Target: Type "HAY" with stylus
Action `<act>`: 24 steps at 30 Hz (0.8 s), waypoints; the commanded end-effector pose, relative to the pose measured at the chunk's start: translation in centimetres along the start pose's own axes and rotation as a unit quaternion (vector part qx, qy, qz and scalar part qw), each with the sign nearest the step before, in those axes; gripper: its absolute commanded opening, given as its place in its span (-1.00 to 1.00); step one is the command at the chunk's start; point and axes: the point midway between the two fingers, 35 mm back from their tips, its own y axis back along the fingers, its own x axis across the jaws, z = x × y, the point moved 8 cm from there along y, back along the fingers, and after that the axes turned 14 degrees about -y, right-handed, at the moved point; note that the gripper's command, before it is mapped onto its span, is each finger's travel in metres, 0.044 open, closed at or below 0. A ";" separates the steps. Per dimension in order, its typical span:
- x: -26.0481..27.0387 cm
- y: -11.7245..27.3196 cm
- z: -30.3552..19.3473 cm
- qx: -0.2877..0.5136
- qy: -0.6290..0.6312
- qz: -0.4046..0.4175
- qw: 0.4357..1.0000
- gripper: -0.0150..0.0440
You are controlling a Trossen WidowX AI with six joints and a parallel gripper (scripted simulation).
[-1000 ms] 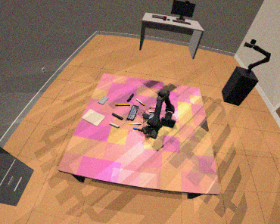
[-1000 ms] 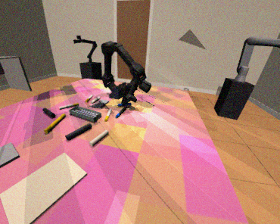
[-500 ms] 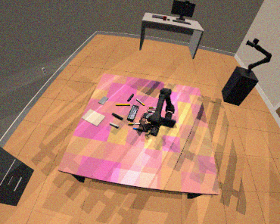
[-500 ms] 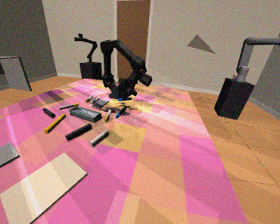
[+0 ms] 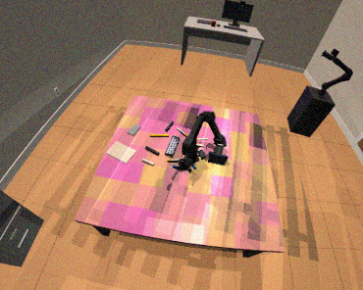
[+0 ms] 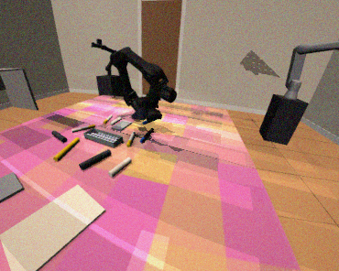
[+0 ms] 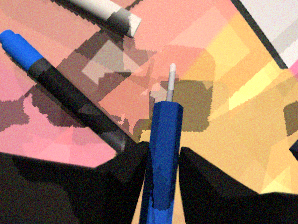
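Observation:
The stylus (image 7: 167,122) is blue with a thin pale tip. In the wrist view it stands between the fingers of my gripper (image 7: 165,150) (image 5: 185,166) (image 6: 151,120), which is shut on it. The pale tip points away from the fingers, toward the top of the wrist view. The keyboard (image 5: 173,146) (image 6: 103,137), dark with light keys, lies on the table to the left of the gripper in the top and exterior views, apart from it. It does not show in the wrist view. The top and exterior views are too coarse to show the stylus's height above the table.
A black pen with a blue cap (image 7: 75,102) (image 6: 147,135) lies close beside the gripper. A white pen (image 7: 102,12) and a pale pad (image 7: 277,25) lie beyond. Near the keyboard are a yellow pen (image 5: 159,135) (image 6: 67,148), a thick black pen (image 5: 152,150) (image 6: 95,158) and a white stick (image 5: 148,162) (image 6: 120,167).

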 end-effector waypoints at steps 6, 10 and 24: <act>3.6 1.0 3.9 0.129 0.000 -0.062 0.990 -0.49; 4.9 1.1 5.9 0.181 -0.009 -0.074 0.981 -0.49; 9.1 0.6 13.5 0.362 -0.018 -0.099 0.927 -0.49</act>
